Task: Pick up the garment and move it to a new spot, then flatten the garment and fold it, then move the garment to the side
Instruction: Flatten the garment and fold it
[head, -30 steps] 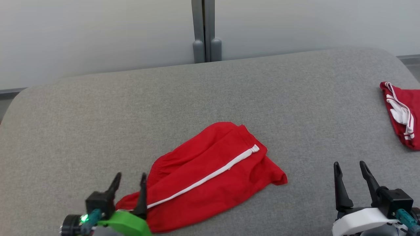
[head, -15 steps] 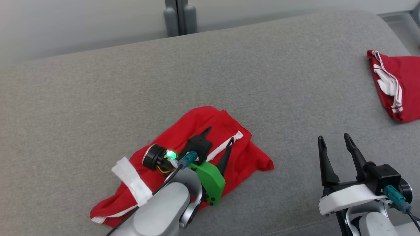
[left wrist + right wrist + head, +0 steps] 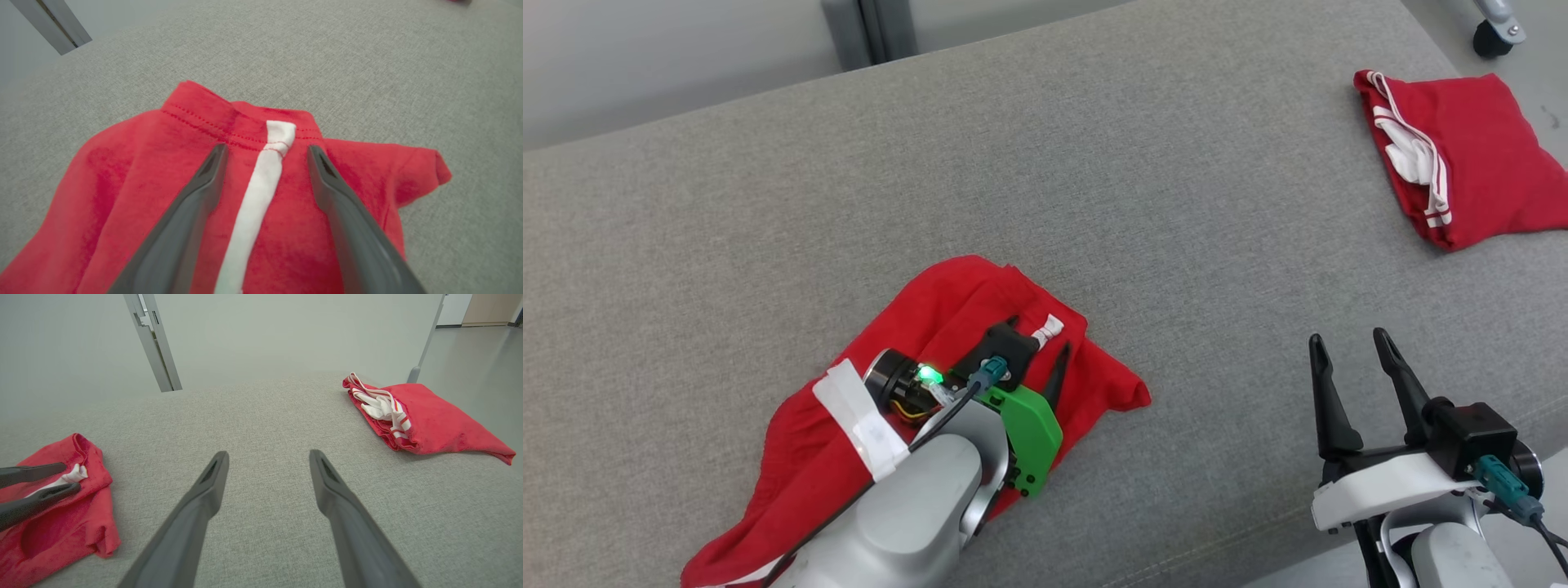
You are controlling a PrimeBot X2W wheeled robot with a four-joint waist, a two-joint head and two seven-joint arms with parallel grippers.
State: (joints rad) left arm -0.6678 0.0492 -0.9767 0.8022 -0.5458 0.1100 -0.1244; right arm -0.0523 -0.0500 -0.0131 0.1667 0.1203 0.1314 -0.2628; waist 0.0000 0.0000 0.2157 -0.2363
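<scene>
A crumpled red garment with a white stripe lies on the grey padded surface, left of centre. My left gripper hovers low over it, open, its two fingers either side of the stripe's far end near the hem. Nothing is pinched between them. In the right wrist view the same garment and left gripper show at the left edge. My right gripper stands open over bare surface at the lower right, well apart from the garment.
A second red garment with white trim lies folded at the far right of the surface. A grey post stands behind the surface's far edge. A caster wheel sits on the floor at the top right.
The camera has shifted. My left arm has reached forward from the garment's near-left edge to over its middle and the stripe's end. The right gripper has kept its pose.
</scene>
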